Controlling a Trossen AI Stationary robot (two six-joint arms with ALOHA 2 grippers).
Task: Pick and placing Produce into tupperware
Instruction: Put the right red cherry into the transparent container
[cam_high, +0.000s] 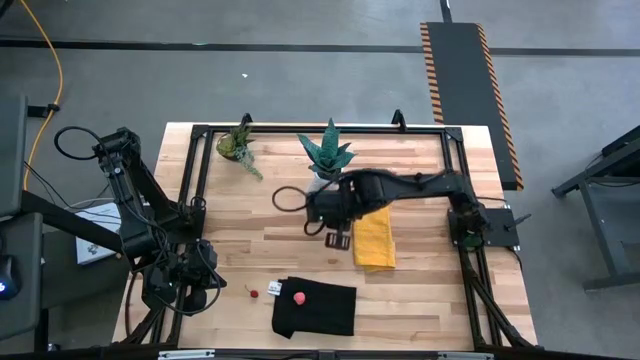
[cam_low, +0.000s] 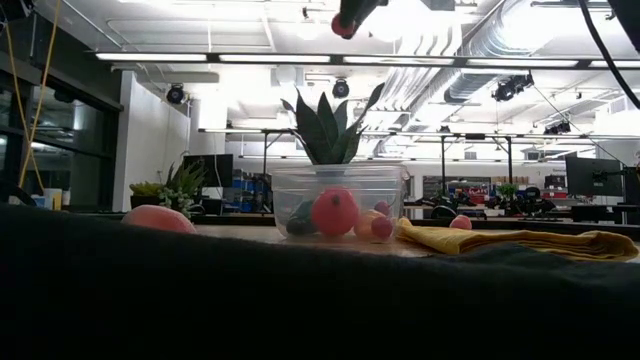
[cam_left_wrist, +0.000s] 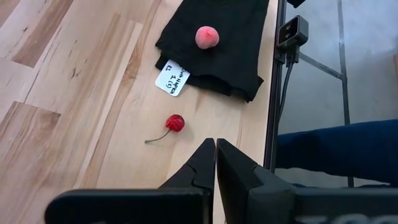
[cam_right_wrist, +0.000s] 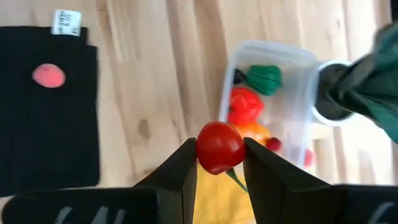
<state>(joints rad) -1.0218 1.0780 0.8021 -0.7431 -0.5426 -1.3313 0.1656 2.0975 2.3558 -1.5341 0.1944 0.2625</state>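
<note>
Right gripper (cam_right_wrist: 219, 163) holds cherry (cam_right_wrist: 218, 147) (above tupperware (cam_right_wrist: 292, 68))

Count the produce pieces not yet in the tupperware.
3. A cherry lies on the table beside the black cloth, a pink piece rests on that cloth, and a red piece is held in the right claw. Others may be hidden.

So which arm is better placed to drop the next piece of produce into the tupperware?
The right. Its gripper already holds a red fruit in the air close to the tupperware. The left gripper is shut and empty at the table's near left edge, by the cherry.
</note>
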